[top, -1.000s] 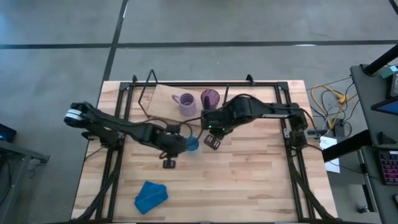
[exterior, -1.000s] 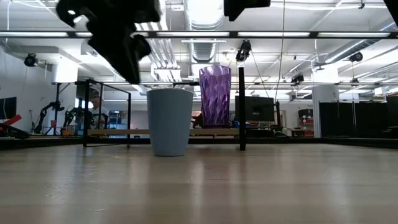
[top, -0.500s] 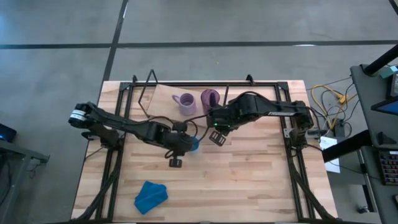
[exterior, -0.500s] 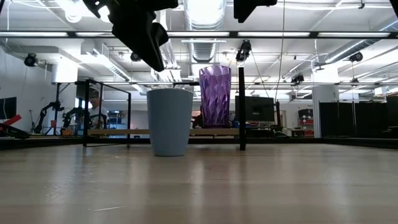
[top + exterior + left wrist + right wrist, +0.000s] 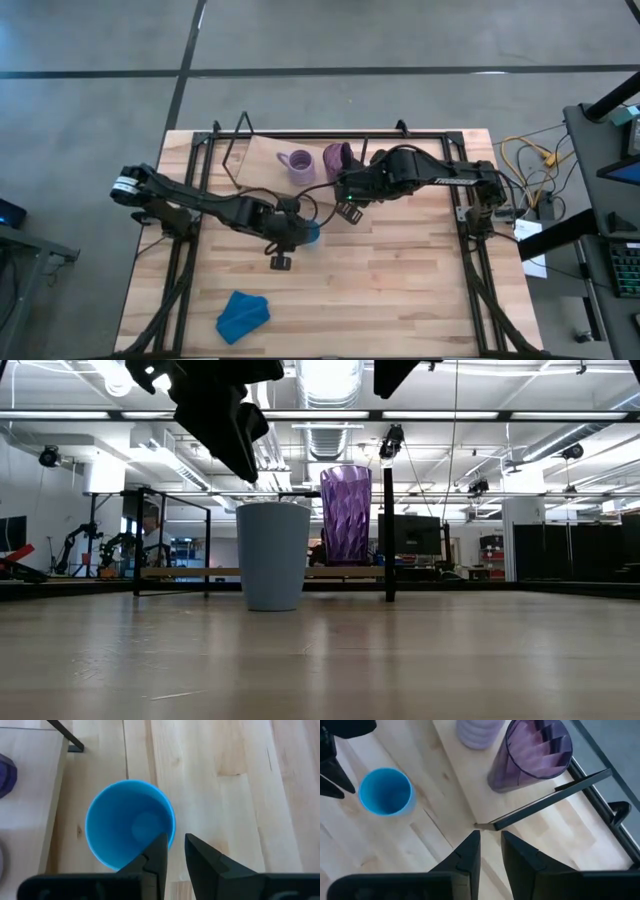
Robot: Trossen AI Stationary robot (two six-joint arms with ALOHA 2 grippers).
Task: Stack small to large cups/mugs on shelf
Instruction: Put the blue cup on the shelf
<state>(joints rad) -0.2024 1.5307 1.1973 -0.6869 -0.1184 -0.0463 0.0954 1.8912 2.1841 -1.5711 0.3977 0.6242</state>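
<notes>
Left claw (image 5: 173, 851): seen in the left wrist view nearly closed, its two fingers held above the blue cup's rim; in the high view it is found just left of centre of the frame, over the table.
Blue cup (image 5: 310, 232): stood upright on the bare table, mouth up and empty, just below and right of the shelf's corner; the wall is not pinched.
Right claw (image 5: 490, 847): shown in the right wrist view with only a narrow gap between its fingers and nothing held; in the high view it is placed right of centre, just beside the tumbler.
Lavender mug (image 5: 297, 164): stood upright on the shelf in the upper middle of the high view, its handle turned to the left.
Purple tumbler (image 5: 337, 157): stood upright on the shelf, just right of the mug; in the low view it is seen behind the blue cup.
Shelf (image 5: 262, 155): a light wooden board with a black rod frame, laid at the upper edge of the table.
Blue cloth (image 5: 242, 314): crumpled at the lower left of the table (image 5: 400, 280), well apart from the cups.
</notes>
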